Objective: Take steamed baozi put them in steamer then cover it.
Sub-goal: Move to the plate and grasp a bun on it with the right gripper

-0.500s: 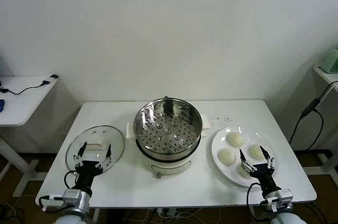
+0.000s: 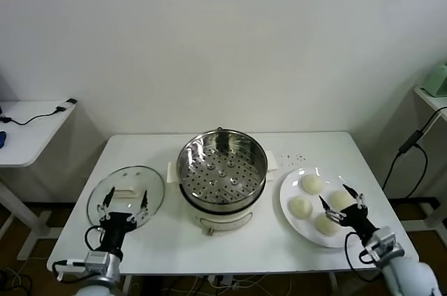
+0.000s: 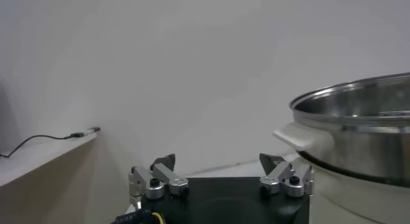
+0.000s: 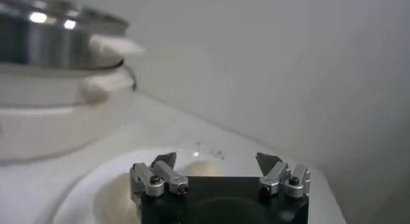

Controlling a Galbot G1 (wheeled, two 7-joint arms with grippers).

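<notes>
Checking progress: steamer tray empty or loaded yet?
Empty. The steamer shows a bare perforated tray; all four baozi sit on the plate, and the lid lies beside it.

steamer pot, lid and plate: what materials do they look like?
Steamer: polished metal, likely stainless steel; mirror-like wall, perforated tray, on a white, probably plastic, base.
Cover: clear glass, the table shows through; thin metal-looking rim, white handle.
Plate: glossy white, ceramic or melamine; cannot tell which.
</notes>
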